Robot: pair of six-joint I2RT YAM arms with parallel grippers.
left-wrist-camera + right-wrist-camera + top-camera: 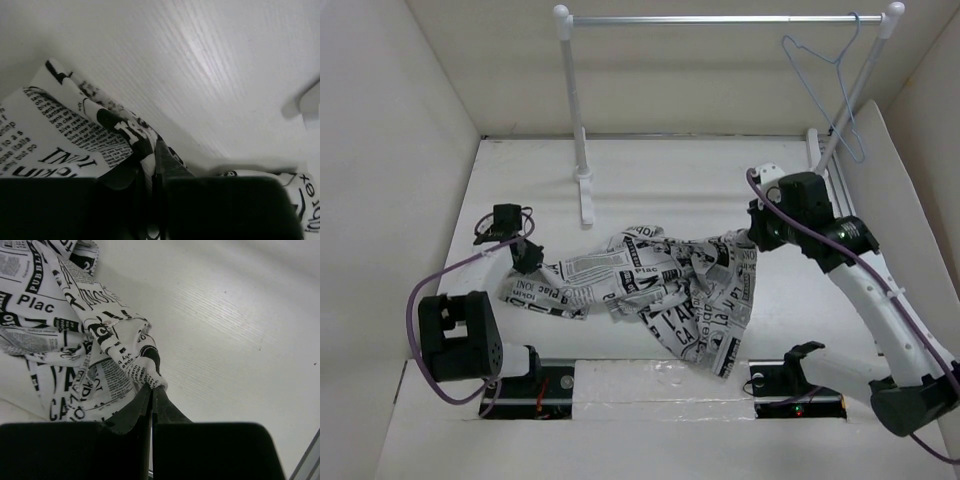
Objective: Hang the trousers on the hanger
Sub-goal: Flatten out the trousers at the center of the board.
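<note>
The trousers (660, 290), white with black newsprint, lie crumpled across the middle of the table. My left gripper (527, 257) is shut on their left end; the left wrist view shows cloth (75, 130) pinched between the dark fingers. My right gripper (757, 238) is shut on their right edge and lifts it high; the right wrist view shows a fold (135, 360) held at the fingertips. The pale blue wire hanger (830, 75) hangs from the silver rail (720, 18) at the back right, apart from both grippers.
The rail's white posts (577, 120) stand on feet on the table at back centre and back right. White walls close the left, back and right sides. Two dark mounts sit at the near edge.
</note>
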